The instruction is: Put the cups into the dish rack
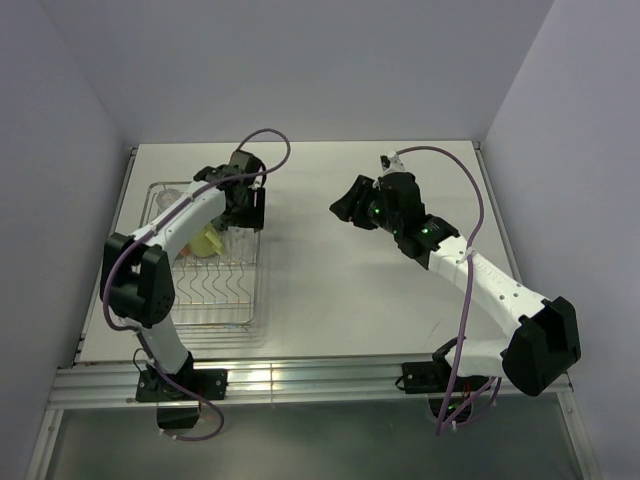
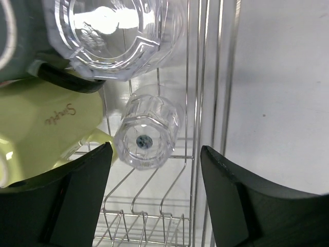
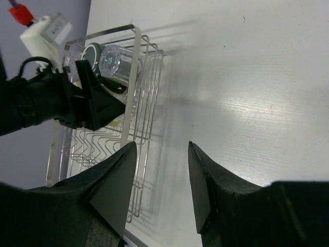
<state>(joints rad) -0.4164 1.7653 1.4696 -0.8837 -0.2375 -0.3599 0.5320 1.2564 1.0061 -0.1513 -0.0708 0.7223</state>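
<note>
The silver wire dish rack (image 1: 215, 295) stands on the left of the table. In the left wrist view it holds a clear glass tumbler (image 2: 146, 135) with its base toward the camera, a second clear tumbler (image 2: 113, 36) beyond it, a pale yellow-green cup (image 2: 46, 123) and a dark grey-green mug (image 2: 13, 46) at the left. My left gripper (image 2: 154, 149) hovers open over the rack's far right part, and the near tumbler sits just past its fingertips, not between them. My right gripper (image 1: 350, 205) is open and empty above the bare table, right of the rack.
The white table (image 1: 350, 300) is walled on the left, back and right. The rack's right rim (image 2: 198, 103) runs just inside my left gripper's right finger. From the right wrist view, the left gripper (image 3: 97, 105) stands over the rack (image 3: 146, 103).
</note>
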